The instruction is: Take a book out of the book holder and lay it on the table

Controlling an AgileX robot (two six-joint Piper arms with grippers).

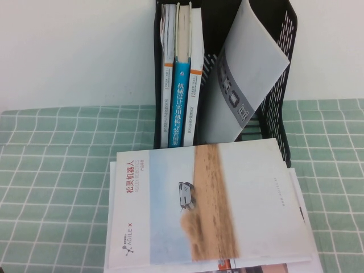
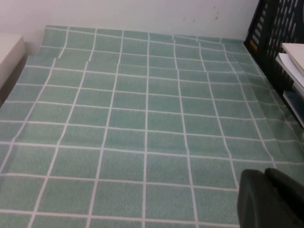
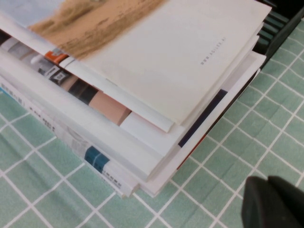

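Note:
The book (image 1: 210,202), pale blue-white with a sandy brown band, a small vehicle and a red title, lies flat on top of a stack of books on the table (image 1: 57,170), in front of the black book holder (image 1: 213,25). Its cover also shows in the right wrist view (image 3: 156,47). My right gripper (image 3: 267,183) is shut and empty, high over the cloth beside the stack's corner. My left gripper (image 2: 265,174) is shut and empty, over bare cloth to the left of the holder (image 2: 275,28). Neither gripper shows in the high view.
Three upright books (image 1: 181,85) stand in the holder's left slots. A white-grey booklet with a dark strip (image 1: 244,74) leans in its right part. The stack (image 3: 109,142) under the book holds several brochures and books. A white wall stands behind.

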